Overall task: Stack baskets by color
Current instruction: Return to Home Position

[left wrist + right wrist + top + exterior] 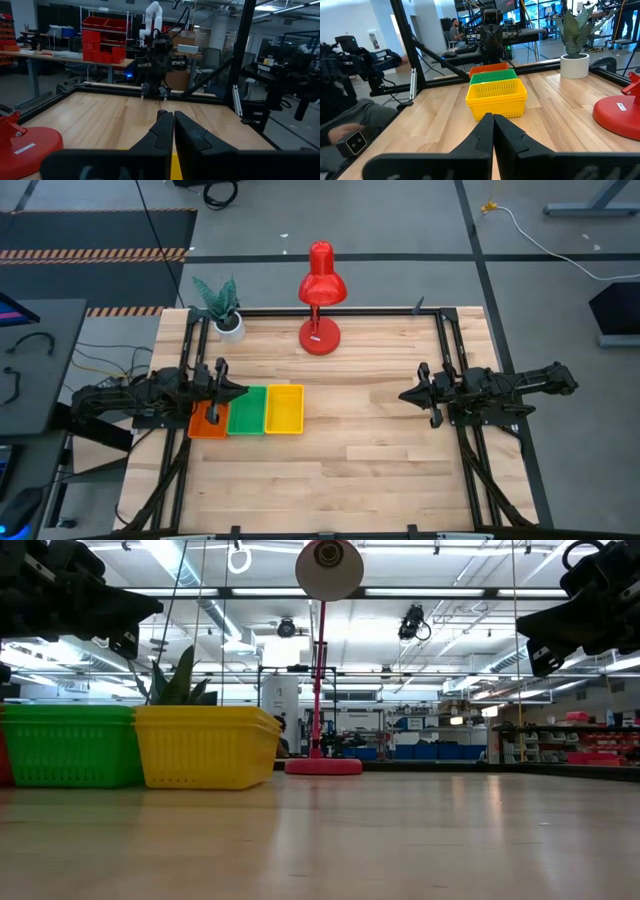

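Three basket stacks stand side by side on the table's left part: orange (pixel 207 421), green (pixel 246 410) and yellow (pixel 284 409). The right wrist view shows them in a row, yellow (pixel 497 98) nearest, then green (pixel 494 76) and orange (pixel 489 67). In the low view the green (pixel 68 745) and yellow (pixel 205 745) stacks rest on their bottoms. My left gripper (pixel 240 389) is shut and hovers above the orange and green stacks, holding nothing. My right gripper (pixel 404 395) is shut, level above the table's right part, its fingers (pixel 493 131) pointing at the baskets.
A red desk lamp (pixel 321 300) stands at the far middle, its base (pixel 619 114) on the wood. A small potted plant (pixel 222 305) sits at the far left corner. Black frame rails (pixel 450 350) run along the table's sides. A person (pixel 456 31) sits in the room beyond.
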